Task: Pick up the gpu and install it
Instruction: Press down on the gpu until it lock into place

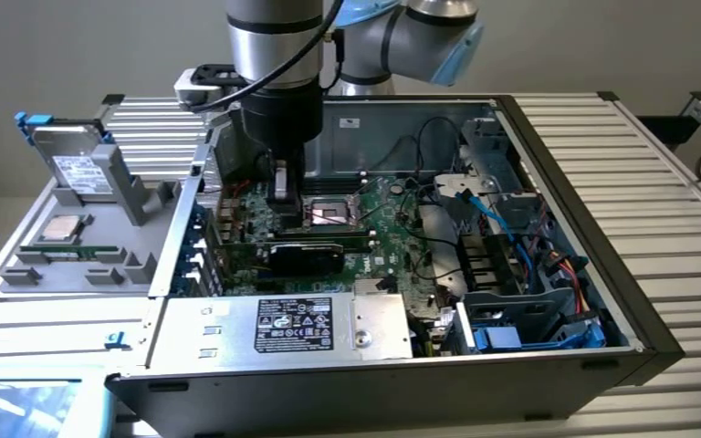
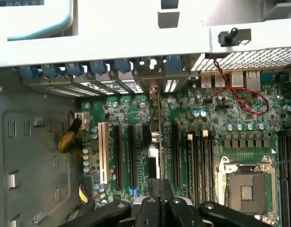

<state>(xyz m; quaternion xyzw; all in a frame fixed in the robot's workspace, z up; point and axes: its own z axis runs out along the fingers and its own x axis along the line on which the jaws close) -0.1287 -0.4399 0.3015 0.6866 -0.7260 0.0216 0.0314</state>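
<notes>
The gpu (image 1: 306,257) stands on edge among the expansion slots of the green motherboard (image 1: 381,233) inside the open computer case, its black cooler facing the power supply. My gripper (image 1: 282,219) comes down from above and is shut on nothing. In the wrist view the gpu (image 2: 158,137) shows edge-on as a thin strip, running from the slot brackets at the case wall to my gripper (image 2: 160,190). It sits between black slots (image 2: 176,151). Whether it is fully seated I cannot tell.
The power supply (image 1: 289,324) sits at the case's near side in the exterior view. The CPU socket (image 1: 329,214) is near the exterior view's middle, and blue cables (image 1: 509,237) are toward its right. A grey tray (image 1: 34,269) at the exterior view's left holds a hard drive (image 1: 77,169). A red wire (image 2: 235,94) loops over the board.
</notes>
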